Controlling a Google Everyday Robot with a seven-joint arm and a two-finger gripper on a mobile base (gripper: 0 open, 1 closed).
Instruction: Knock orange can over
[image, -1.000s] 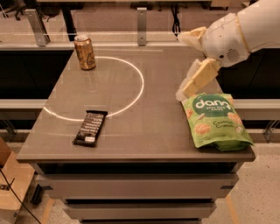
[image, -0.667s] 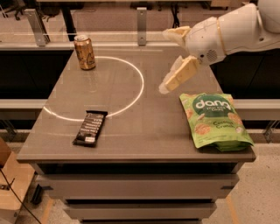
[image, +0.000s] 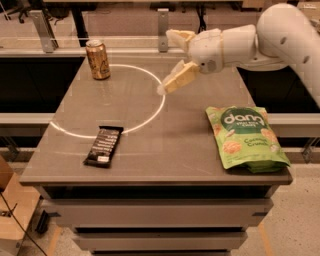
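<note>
The orange can (image: 98, 60) stands upright at the far left corner of the grey table (image: 190, 155), just inside a white circle marked on the top. It is orange-brown with a silver top rim. My gripper (image: 165, 62) hovers above the far middle of the table, to the right of the can and well apart from it. Its two pale fingers (image: 177, 79) are spread open, point left toward the can, and hold nothing. The white arm (image: 280, 35) reaches in from the upper right.
A black snack bar (image: 104, 146) lies near the front left, on the circle's line. A green chip bag (image: 245, 136) lies flat at the right front. Metal rails and posts (image: 162, 27) run behind the table.
The arm and gripper have swung left across the table, from above the green bag's side to the far middle, closer to the can. The can, bar and bag have not moved.
</note>
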